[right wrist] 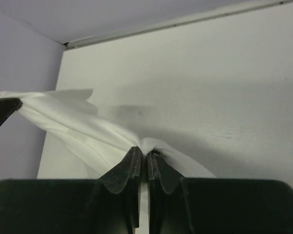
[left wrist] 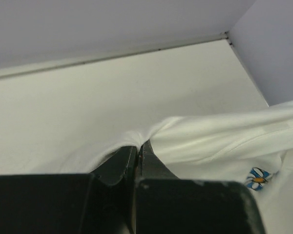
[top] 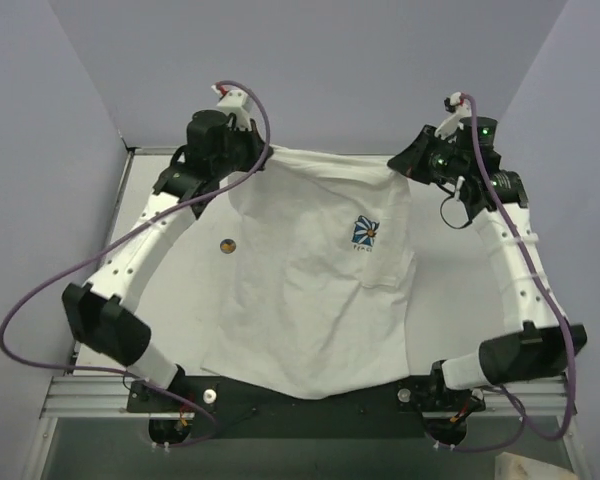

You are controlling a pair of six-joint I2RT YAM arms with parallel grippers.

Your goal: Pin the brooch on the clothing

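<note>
Lavender walls (top: 310, 60) close round the white table (top: 180, 300) on three sides, and most of that table's middle is covered by the white T-shirt (top: 310, 290). It is spread chest-up, and its near hem at six o'clock lies over the black base plate (top: 280, 410) where I am bolted down. My left arm (top: 140, 250) reaches up the table's nine o'clock side and my right arm (top: 510, 260) up the three o'clock side, each trailing a purple cable (top: 20, 310). My left pincer (top: 263, 155) is at the shirt's eleven o'clock corner and my right pincer (top: 405, 165) at its one o'clock corner, with the far edge of the cloth drawn in a line between them. From my left wrist, that pincer (left wrist: 138, 146) is pressed fully closed, and a bunched fold of the T-shirt (left wrist: 219, 136) is pinched at its tips. From my right wrist, the other pincer (right wrist: 146, 152) is closed almost as far on a gathered peak of the T-shirt (right wrist: 73, 122), which rises off the table to the tips. A blue-and-white flower print (top: 365, 232) sits on the chest toward two o'clock, and it also shows from my left wrist (left wrist: 258, 178). At nine o'clock from that print, the brooch (top: 226, 244), a tiny brownish disc, lies on bare table just beside the shirt's left edge, well apart from both pincers.
</note>
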